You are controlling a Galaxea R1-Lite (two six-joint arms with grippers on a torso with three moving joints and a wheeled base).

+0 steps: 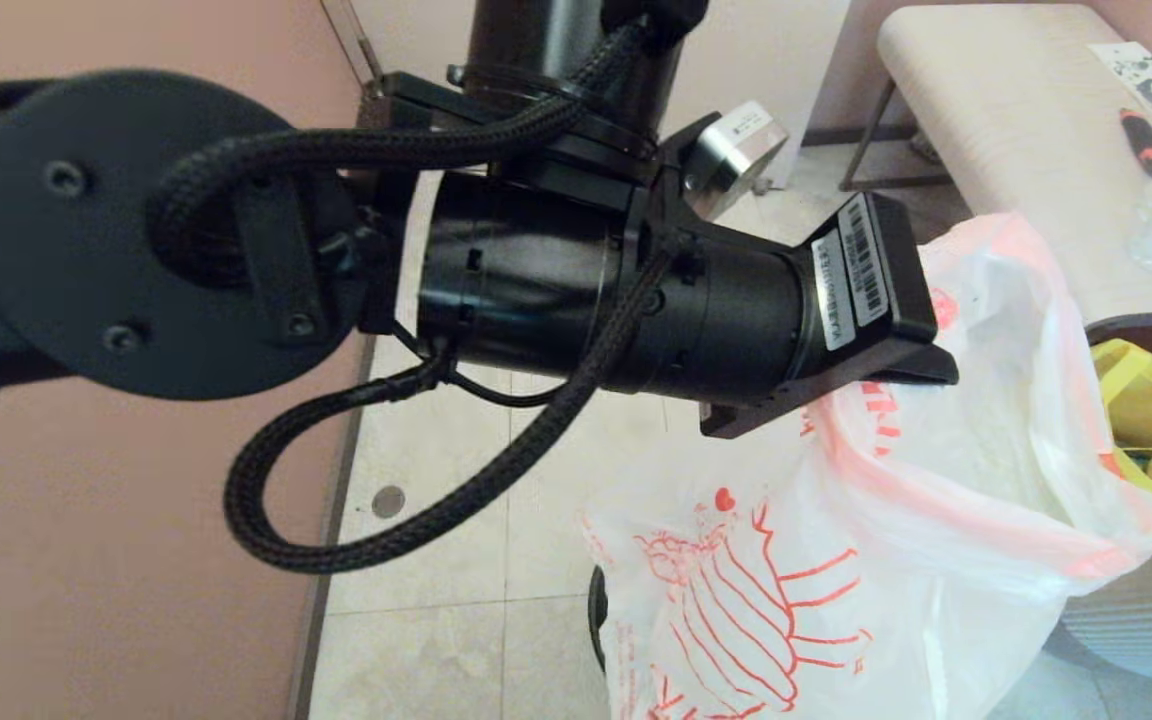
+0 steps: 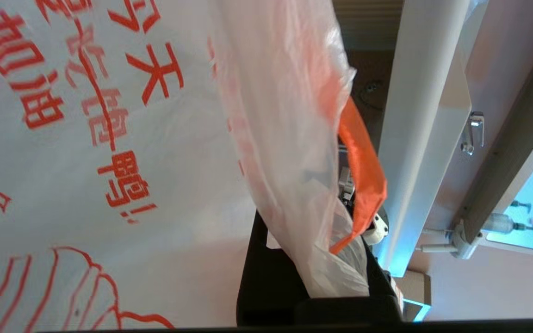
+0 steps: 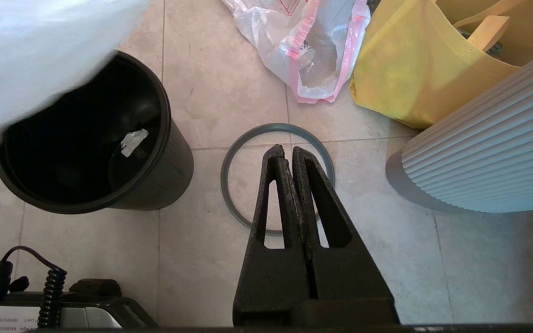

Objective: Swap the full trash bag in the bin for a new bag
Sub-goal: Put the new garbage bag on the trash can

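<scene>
New bag (image 1: 836,560) is hanging in the air from the left claw (image 2: 322,286), which is clamping together on a gathered bunch of film near the bag's top edge. The body of the bag is draping down over the bin (image 3: 169,175), which is standing on the floor tiles, empty apart from a small pale scrap at its bottom. The full trash bag (image 3: 308,51) is lying on the floor, apart from the bin and just beside a yellow tote (image 3: 400,78). The grey hoop (image 3: 229,157) is lying flat on the floor between the bin and a pale ribbed object (image 3: 488,152). The right claw (image 3: 289,157) is hanging above the hoop with its fingers pressed together and nothing between them.

Handling: the film is appearing thin, light, limp and slippery. It is likely to fold shut, cling to itself and drift with any arm motion, and it may tear under a sharp pull. The advisable hold is the mouth edge or a handle, not the printed body, so that the mouth can be spread over the rim. The hoop is likely needed afterwards to pin the film.
</scene>
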